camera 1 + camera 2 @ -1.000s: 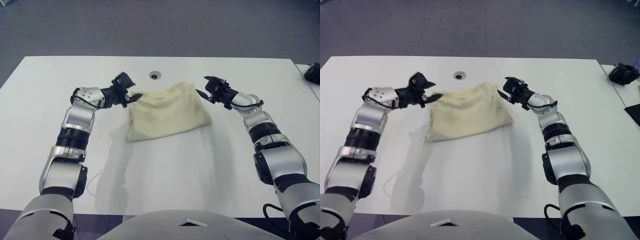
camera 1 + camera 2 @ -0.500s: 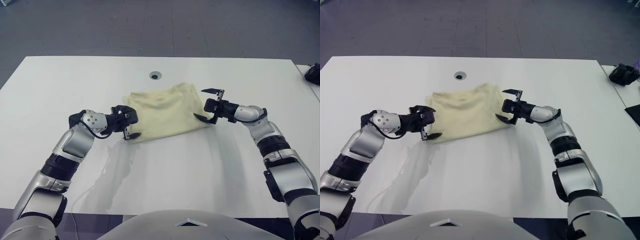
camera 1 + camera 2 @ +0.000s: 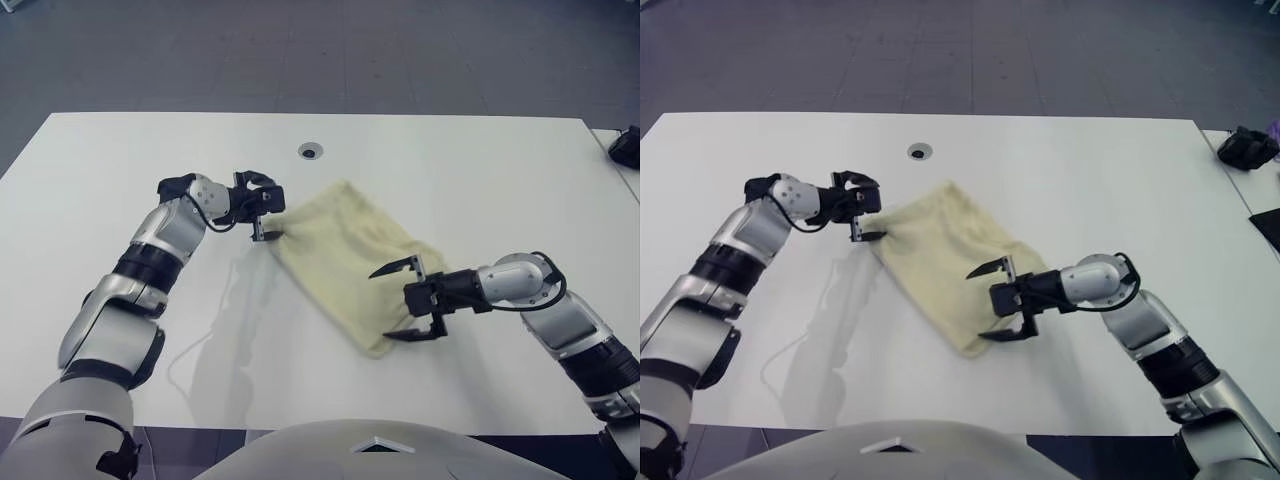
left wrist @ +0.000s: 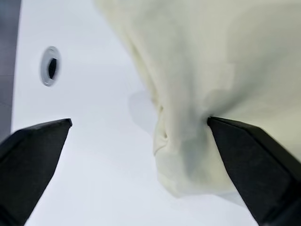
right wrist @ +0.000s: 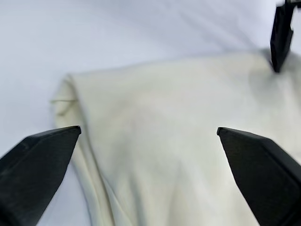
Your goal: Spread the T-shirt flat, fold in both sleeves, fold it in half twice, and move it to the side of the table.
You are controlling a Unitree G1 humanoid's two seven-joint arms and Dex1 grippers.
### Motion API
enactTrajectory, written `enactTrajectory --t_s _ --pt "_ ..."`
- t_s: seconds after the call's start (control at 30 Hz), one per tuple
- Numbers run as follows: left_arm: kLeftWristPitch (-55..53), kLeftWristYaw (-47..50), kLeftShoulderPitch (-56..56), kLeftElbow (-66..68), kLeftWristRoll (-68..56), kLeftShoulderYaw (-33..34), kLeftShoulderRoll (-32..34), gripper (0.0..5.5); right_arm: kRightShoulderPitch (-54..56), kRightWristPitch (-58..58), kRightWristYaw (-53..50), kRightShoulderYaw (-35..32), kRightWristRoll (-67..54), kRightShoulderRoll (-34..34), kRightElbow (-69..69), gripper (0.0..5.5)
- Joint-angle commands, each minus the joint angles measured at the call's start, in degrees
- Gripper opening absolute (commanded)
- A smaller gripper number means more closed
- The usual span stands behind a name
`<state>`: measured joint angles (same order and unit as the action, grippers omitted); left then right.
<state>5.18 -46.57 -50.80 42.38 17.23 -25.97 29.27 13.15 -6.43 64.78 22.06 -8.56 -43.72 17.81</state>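
Shirt: A pale yellow, soft cotton T-shirt [image 3: 340,255] is lying as a compact folded bundle near the middle of the white table [image 3: 480,170]. It is running diagonally from its far-left corner to its near-right end, with no sleeves showing loose.

Left gripper: The left gripper [image 3: 265,210] is sitting at the shirt's far-left corner with its two black fingers spread apart. In the left wrist view, one fingertip [image 4: 235,136] is touching the bunched corner of the cloth while the other is hanging over bare table, so nothing is being pinched.

Right gripper: The right gripper [image 3: 380,305] is hovering at the shirt's near-right end, fingers wide apart and bracketing that end without clamping it.

Other things: A small round hole [image 3: 311,151] is sitting in the tabletop just beyond the shirt.

Step in hand: Judging by the tight bundle, the folding is looking finished or nearly so. The arms are apparently lining up on opposite ends, either to tidy the last fold or to carry the shirt toward the side of the table.

Next move: Both grippers are going to need to close on all layers at their ends. They should then travel together, keeping the cloth lightly taut so the folds are not slipping open.
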Motion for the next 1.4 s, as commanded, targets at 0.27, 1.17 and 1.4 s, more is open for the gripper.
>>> enactTrajectory --t_s 0.27,1.17,1.4 --pt "-8.0 -4.4 15.9 -28.1 -6.0 5.8 2.8 5.37 12.5 -5.7 -19.5 -7.9 8.0 9.3 -21.2 5.40" --pt "-19.2 -11.7 33.6 -49.9 -4.0 -2.5 9.5 5.37 5.5 -2.1 -20.5 -9.1 14.5 7.5 -29.3 5.40" --pt "-6.2 -16.3 26.3 -36.4 -4.8 -1.8 11.8 5.37 8.2 -7.0 -21.9 -13.1 10.8 10.2 -21.7 5.40"
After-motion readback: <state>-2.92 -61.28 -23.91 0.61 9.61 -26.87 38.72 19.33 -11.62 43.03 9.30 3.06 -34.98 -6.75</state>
